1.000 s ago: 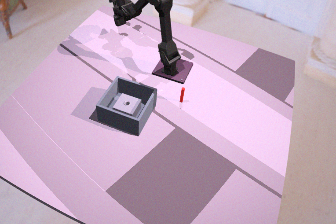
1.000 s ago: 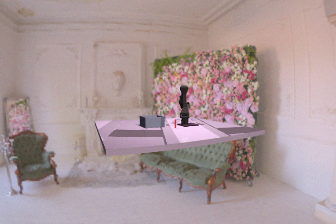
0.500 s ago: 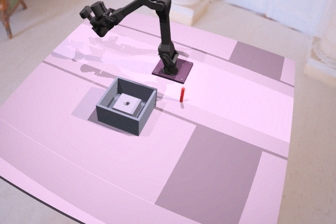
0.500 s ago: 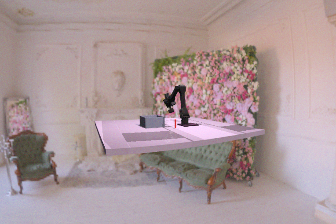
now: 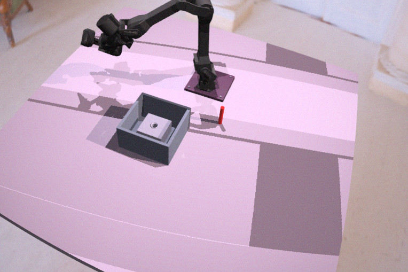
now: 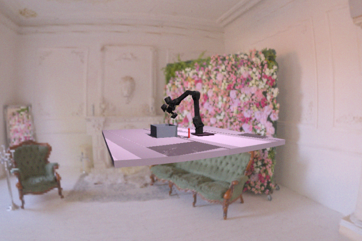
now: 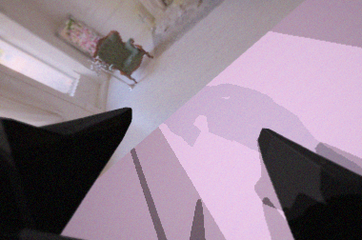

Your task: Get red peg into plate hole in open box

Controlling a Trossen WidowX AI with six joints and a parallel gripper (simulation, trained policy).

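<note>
The red peg (image 5: 221, 115) (image 6: 188, 132) stands upright on the table, to the right of the open box in the top and exterior views. The grey box (image 5: 143, 144) (image 6: 165, 131) has a pale raised plate (image 5: 146, 127) at its bottom with a round hole (image 5: 154, 125). No peg shows in the hole. My gripper (image 5: 100, 44) (image 6: 168, 111) (image 7: 194, 124) is open and empty. It is high above the table, up and to the left of the box in the top view, well apart from the peg. The wrist view shows neither peg nor box.
The arm's dark base plate (image 5: 222, 92) (image 6: 209, 134) is bolted to the table behind the peg and box in the top view. The box walls stand higher than the plate inside. Shadows of the arm lie across the pink table (image 5: 211, 176) (image 6: 131, 154). The table's edge crosses the wrist view.
</note>
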